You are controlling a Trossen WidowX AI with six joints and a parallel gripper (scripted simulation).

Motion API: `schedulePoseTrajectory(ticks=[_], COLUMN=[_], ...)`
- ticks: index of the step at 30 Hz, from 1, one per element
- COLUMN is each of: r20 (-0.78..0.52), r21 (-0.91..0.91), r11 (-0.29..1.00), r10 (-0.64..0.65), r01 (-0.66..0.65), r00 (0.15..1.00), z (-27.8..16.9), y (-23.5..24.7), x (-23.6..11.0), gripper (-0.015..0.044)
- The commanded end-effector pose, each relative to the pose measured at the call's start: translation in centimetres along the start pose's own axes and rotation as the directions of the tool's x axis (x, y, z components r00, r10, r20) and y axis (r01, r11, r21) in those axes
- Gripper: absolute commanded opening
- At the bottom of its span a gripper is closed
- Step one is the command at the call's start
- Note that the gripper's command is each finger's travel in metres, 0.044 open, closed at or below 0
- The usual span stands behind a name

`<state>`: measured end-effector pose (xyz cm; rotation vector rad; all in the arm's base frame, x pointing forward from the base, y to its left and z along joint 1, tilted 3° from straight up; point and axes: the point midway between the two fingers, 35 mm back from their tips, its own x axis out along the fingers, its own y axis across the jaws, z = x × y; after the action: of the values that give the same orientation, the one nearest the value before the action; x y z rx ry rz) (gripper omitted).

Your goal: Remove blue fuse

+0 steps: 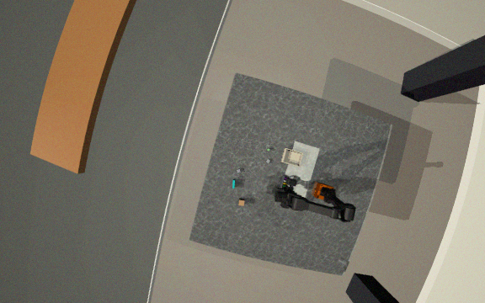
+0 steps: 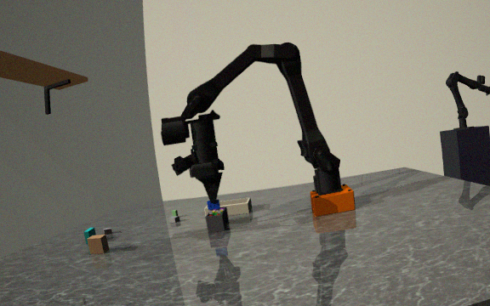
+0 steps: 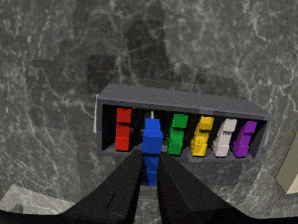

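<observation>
My black parallel-jaw gripper (image 3: pixel 150 177) was clenched on the small blue plastic fuse (image 3: pixel 152 137), its long axis vertical, partly raised above the dark grey fuse block (image 3: pixel 180 102); the beige open tray (image 2: pixel 237 206) lay just behind.

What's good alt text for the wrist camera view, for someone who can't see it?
The gripper is shut on the blue fuse, raised above its neighbours in the dark fuse block. Red, green, yellow, white and purple fuses sit in their slots on a marbled grey surface.
</observation>
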<state>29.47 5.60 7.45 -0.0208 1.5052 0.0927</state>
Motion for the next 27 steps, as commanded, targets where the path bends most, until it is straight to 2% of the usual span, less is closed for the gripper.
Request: schedulePoseTrajectory(ticks=[1,22,27], r20=[0.001,0.001,0.001], r21=[0.001,0.002,0.001], r11=[1.000,1.000,1.000], r10=[-0.005,-0.005,-0.009], r01=[0.005,0.005,0.009], r00=[1.000,1.000,1.000], z=[0.0,0.0,0.7], y=[-0.1,-0.2,-2.4], x=[-0.2,-2.6,-2.7], gripper=[0.0000,0.0000,0.0000])
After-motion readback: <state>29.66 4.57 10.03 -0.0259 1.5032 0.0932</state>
